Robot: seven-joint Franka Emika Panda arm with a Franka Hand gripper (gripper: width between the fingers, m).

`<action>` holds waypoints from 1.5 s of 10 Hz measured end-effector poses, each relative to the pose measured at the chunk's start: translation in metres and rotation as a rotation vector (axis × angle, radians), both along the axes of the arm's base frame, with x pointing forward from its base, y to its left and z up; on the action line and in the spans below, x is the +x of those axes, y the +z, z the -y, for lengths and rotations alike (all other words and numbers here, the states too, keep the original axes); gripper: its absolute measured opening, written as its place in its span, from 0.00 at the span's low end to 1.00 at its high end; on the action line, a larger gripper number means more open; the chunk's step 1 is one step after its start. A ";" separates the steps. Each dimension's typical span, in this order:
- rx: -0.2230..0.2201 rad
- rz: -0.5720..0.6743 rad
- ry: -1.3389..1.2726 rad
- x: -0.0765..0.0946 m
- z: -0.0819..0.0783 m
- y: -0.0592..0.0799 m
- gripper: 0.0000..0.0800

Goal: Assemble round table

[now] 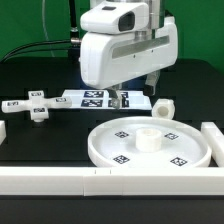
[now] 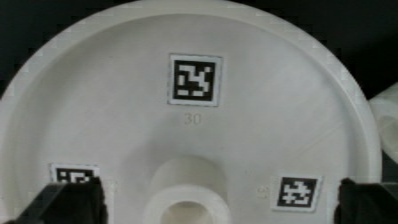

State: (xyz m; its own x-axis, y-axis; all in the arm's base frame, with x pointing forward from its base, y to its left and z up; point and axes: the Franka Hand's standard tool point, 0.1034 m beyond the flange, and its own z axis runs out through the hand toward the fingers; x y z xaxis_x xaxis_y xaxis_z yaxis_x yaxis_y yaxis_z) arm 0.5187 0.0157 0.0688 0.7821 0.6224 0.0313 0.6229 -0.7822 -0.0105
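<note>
round table parts lie spread below my gripper (image 1: pixel 113 98), which hangs empty above the round disc, jaws spread with nothing between them. nearest is that disc. the short leg (image 1: pixel 163 106) sits close by, just behind the far rim of the round disc (image 1: pixel 150 145). the disc lies flat toward the front edge, its centre socket (image 1: pixel 150 138) open.

i judge the step in hand to be fetching the leg. i should come straight down over it, close squarely on its round wall, and lift clear of the rim before swinging to the socket.

the cross foot (image 1: pixel 35 105) lies well apart, toward the far corner on the exterior view's left. border blocks (image 1: pixel 100 180) hem the front and side edges, so the free room is the dark stretch between foot and disc.
</note>
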 end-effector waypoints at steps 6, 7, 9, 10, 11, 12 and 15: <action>0.043 -0.059 -0.671 -0.014 -0.021 -0.004 0.81; 0.050 -0.064 -0.730 -0.015 -0.023 -0.004 0.81; 0.075 -0.095 -0.923 -0.018 -0.026 -0.006 0.81; 0.075 -0.102 -0.989 -0.019 -0.033 -0.008 0.81; 0.076 -0.101 -0.995 -0.021 -0.040 -0.009 0.81; 0.082 -0.101 -0.997 -0.022 -0.044 -0.010 0.81; 0.073 -0.126 -0.983 -0.024 -0.044 -0.010 0.81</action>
